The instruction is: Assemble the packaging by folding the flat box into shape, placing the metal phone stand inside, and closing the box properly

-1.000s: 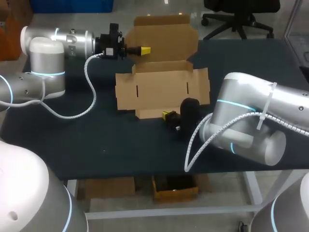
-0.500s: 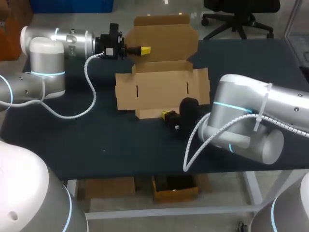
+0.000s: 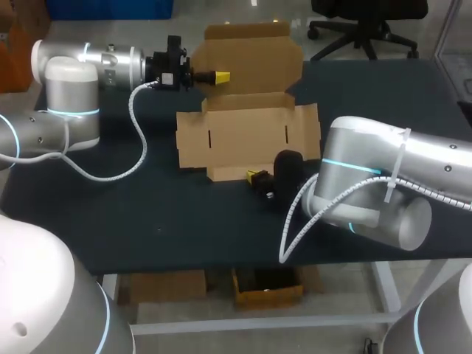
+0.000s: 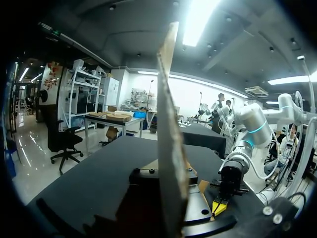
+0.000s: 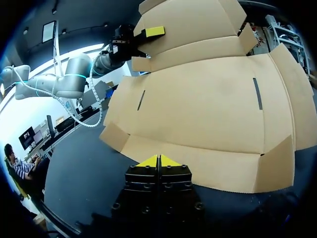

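Note:
The brown cardboard box (image 3: pixel 247 136) lies unfolded on the dark table (image 3: pixel 147 214), with its rear lid panel (image 3: pixel 251 63) tilted up. My left gripper (image 3: pixel 221 76) comes in from the left and is shut on that panel's lower left edge. In the left wrist view the panel (image 4: pixel 171 139) runs edge-on straight out from the gripper's black body. My right gripper (image 3: pixel 254 175) is at the box's front flap, fingers shut with nothing between them. In the right wrist view its yellow tips (image 5: pixel 158 161) meet at the edge of the front flap (image 5: pixel 198 166), with the left gripper (image 5: pixel 154 31) beyond.
The left arm's white cable (image 3: pixel 136 125) hangs over the table beside the box. My right arm's bulky elbow (image 3: pixel 369 192) hangs over the front right of the table. Bare tabletop lies to the left and in front of the box.
The right arm's elbow has shifted slightly to the left. Both grippers and the box stay where they were.

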Robot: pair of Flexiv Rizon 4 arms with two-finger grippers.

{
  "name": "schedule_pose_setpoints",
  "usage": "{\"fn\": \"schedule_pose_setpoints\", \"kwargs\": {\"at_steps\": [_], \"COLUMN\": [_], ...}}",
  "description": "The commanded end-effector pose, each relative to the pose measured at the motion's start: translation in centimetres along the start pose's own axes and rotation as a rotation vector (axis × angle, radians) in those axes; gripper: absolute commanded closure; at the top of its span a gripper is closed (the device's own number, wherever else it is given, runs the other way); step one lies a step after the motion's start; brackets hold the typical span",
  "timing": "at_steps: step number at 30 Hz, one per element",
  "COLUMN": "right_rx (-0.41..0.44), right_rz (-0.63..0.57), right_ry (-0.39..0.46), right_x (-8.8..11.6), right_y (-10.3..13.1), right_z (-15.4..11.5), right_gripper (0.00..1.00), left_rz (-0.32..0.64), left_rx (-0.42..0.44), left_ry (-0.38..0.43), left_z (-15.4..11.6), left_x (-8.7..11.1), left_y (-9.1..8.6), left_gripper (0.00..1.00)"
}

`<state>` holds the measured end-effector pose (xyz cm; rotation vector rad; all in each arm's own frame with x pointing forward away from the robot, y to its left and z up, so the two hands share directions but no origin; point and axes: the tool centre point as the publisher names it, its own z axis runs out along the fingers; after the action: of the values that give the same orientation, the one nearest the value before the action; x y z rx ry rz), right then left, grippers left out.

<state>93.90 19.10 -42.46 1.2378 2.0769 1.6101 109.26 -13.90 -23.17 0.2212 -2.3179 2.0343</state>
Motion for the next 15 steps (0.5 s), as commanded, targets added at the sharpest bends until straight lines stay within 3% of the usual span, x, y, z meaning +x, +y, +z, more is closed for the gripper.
{"fn": "schedule_pose_setpoints", "kwargs": {"at_steps": [1, 15], "right_rx": [-0.002, 0.002], "right_rz": [0.001, 0.013], "right_ry": [-0.011, -0.011], "right_x": [0.10, -0.09], "right_y": [-0.07, -0.39], "right_z": [0.38, 0.46], "right_gripper": [1.00, 1.00], "left_rz": [0.001, 0.001], "left_rx": [0.001, 0.001], "left_ry": [0.001, 0.001], "left_z": [-0.07, -0.07], "left_x": [0.10, 0.10], "left_y": [0.06, 0.06], "left_gripper": [1.00, 1.00]}}
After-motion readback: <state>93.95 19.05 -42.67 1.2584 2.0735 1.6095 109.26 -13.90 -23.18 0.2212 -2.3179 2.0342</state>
